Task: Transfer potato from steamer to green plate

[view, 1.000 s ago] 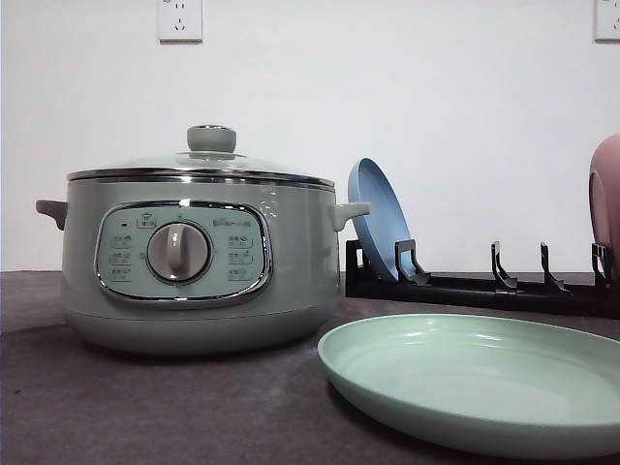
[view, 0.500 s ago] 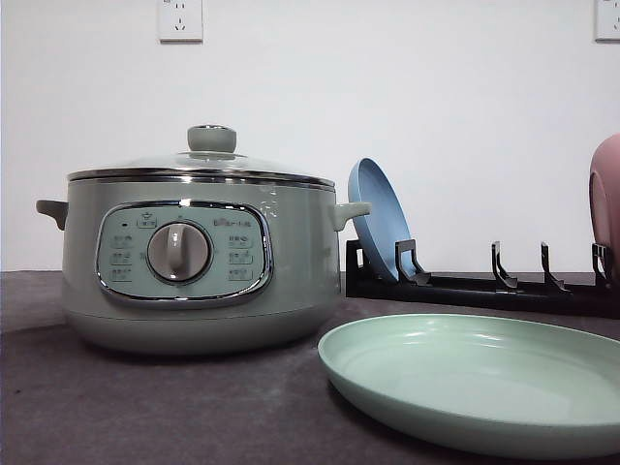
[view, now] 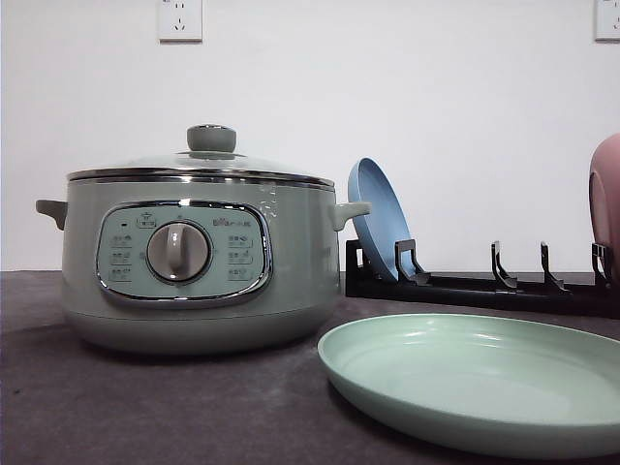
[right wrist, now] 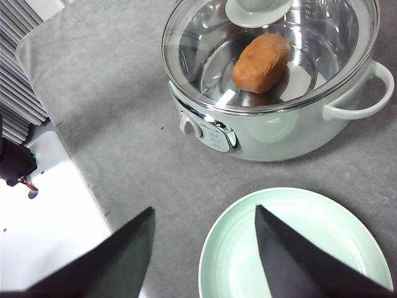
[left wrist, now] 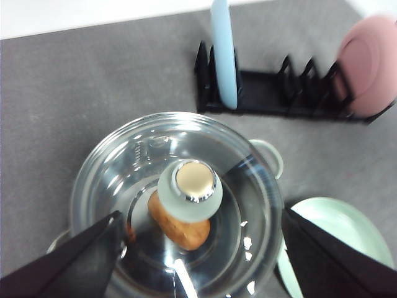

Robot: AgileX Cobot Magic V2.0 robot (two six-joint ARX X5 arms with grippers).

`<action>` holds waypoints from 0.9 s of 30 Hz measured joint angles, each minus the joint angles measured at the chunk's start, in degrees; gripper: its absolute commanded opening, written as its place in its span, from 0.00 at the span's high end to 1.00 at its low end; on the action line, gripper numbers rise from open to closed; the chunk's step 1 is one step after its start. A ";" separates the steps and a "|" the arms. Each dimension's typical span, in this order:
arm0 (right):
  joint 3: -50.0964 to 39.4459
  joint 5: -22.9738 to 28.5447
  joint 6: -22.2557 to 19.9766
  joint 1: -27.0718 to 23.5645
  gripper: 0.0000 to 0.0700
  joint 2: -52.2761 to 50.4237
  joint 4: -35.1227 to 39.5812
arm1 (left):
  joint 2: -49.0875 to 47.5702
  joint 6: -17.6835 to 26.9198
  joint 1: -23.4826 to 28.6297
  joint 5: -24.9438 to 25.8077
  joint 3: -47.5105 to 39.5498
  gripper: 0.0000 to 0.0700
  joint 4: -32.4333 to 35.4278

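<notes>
The lid knob (left wrist: 187, 190) partly covers the potato (left wrist: 183, 229). The pink plate (view: 606, 208) is cut off at the frame's right edge.

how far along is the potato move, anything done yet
Nothing looks done yet. The potato lies inside the steamer under the glass lid, which is on. The green plate beside it is bare. In hand: the left pincer is open above the lid knob, and the right pincer is open over the plate's edge. Left: lift the lid, grasp the potato, place it on the plate.
</notes>
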 measured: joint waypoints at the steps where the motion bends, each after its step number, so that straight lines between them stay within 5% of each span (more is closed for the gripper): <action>1: 0.00 0.00 -0.01 0.00 0.55 0.00 0.00 | 1.84 0.14 -0.93 -0.96 0.83 0.27 -0.07; 11: 0.00 0.00 -0.01 0.00 0.55 0.00 0.00 | 14.49 2.08 -6.99 -8.53 3.18 0.27 0.17; 27: 0.00 0.00 -0.03 0.00 0.55 0.00 -0.14 | 21.58 2.48 -9.09 -11.87 3.21 0.27 1.36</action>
